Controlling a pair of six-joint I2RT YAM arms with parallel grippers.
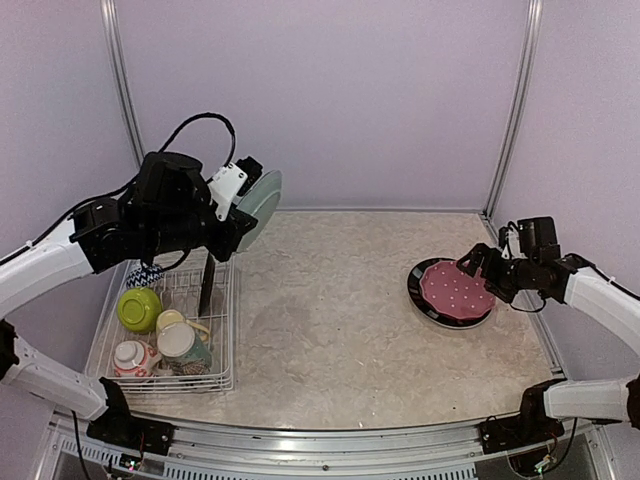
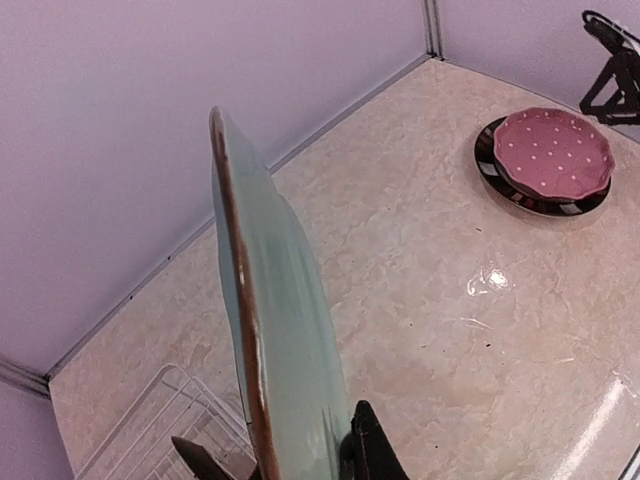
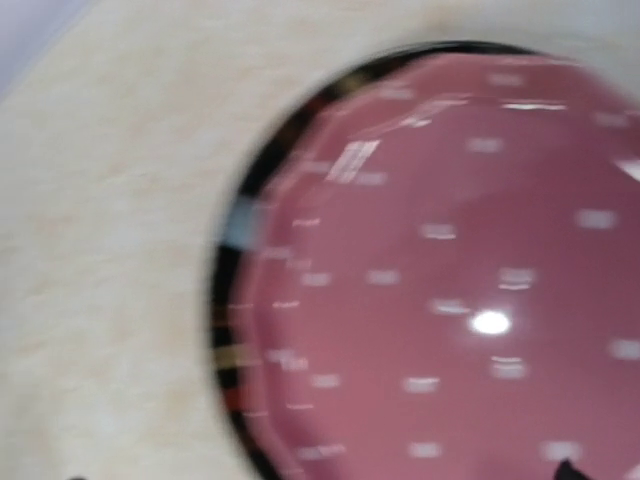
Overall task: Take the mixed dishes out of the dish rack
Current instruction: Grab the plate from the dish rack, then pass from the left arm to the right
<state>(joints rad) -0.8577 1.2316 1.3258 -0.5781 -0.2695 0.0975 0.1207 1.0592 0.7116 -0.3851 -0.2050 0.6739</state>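
My left gripper is shut on the pale teal plate and holds it on edge, in the air above the far end of the white wire dish rack. In the left wrist view the teal plate stands between my fingers. The rack holds a lime-green bowl, a yellow mug, a cream patterned mug, a red-white bowl and a dark plate on edge. The dark red dotted plate lies on the black-rimmed plate at the right. My right gripper is open just above it.
A blue-white patterned piece sits at the rack's far left corner. Purple walls with metal posts close in the back and sides. The stacked plates also show in the left wrist view and fill the blurred right wrist view.
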